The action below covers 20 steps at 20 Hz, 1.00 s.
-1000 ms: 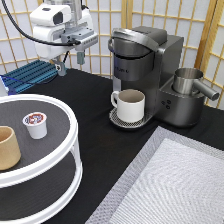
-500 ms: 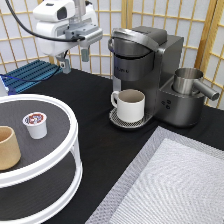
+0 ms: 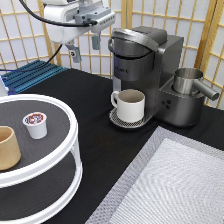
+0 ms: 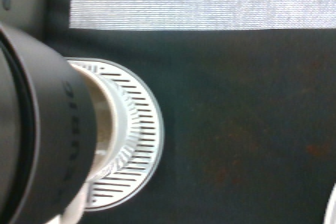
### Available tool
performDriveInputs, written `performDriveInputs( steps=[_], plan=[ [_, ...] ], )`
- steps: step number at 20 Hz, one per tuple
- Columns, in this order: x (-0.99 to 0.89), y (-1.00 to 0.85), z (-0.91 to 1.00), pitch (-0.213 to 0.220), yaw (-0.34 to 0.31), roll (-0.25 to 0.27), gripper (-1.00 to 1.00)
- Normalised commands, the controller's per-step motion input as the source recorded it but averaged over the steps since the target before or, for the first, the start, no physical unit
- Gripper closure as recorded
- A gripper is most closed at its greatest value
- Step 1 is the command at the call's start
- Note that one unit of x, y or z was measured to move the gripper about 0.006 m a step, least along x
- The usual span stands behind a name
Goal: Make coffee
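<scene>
Low over the table, the pincer (image 3: 84, 46) is held empty, fingers spread, beside the coffee machine (image 3: 150, 70), well apart from the coffee (image 3: 35, 124). The pod is kept on the tiered stand (image 3: 70, 150), near a tan cup (image 3: 8, 147). A white mug (image 3: 130, 105) is set on the drip tray (image 4: 139, 140) to catch the brew.
</scene>
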Motion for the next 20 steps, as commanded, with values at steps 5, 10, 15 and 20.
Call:
performDriveInputs(
  steps=[5, 10, 15, 20],
  plan=[
    [0.54, -0.29, 0.35, 0.087, -0.029, 0.173, -1.0],
    [0.6, 0.06, 0.26, 0.077, -0.002, 0.103, -1.0],
    [0.59, 0.15, 0.25, 0.076, 0.0, 0.1, -1.0],
    [0.55, 0.19, 0.26, 0.066, 0.0, 0.08, -1.0]
  ],
)
